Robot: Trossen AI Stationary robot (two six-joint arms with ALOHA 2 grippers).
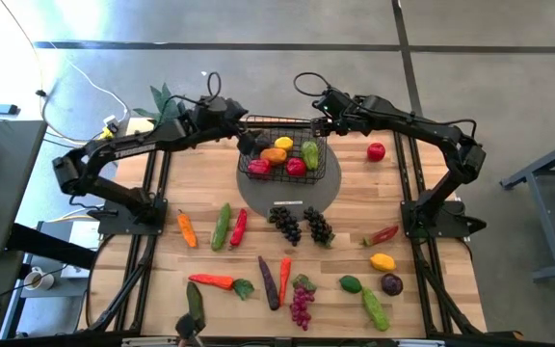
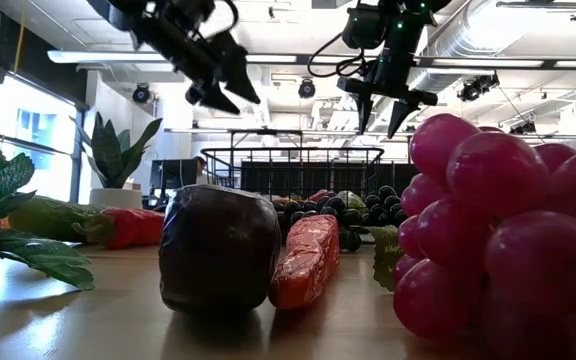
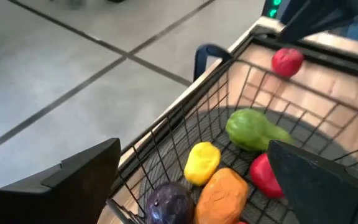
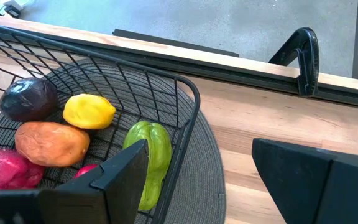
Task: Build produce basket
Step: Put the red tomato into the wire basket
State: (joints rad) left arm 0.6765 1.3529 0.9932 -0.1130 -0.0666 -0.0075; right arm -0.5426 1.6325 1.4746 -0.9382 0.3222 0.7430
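Observation:
The black wire-mesh basket (image 1: 283,152) stands on a flat grey round disc (image 1: 288,191) at the table's far middle. It holds a yellow lemon (image 4: 89,111), an orange fruit (image 4: 51,143), a dark purple fruit (image 4: 27,98), a green pepper (image 3: 251,129) and red pieces (image 1: 296,166). My left gripper (image 1: 249,138) is open and empty above the basket's left far corner; it also shows in the low view (image 2: 218,88). My right gripper (image 1: 318,125) is open and empty above the basket's right far corner (image 4: 188,87); it also shows in the low view (image 2: 388,108).
Loose produce lies on the table's near half: three grape bunches (image 1: 302,226), a cucumber (image 1: 222,226), a red pepper (image 1: 238,226), carrots (image 1: 212,281), a lemon (image 1: 383,261). A red apple (image 1: 376,151) lies right of the basket. A potted plant (image 1: 167,101) stands at the far left.

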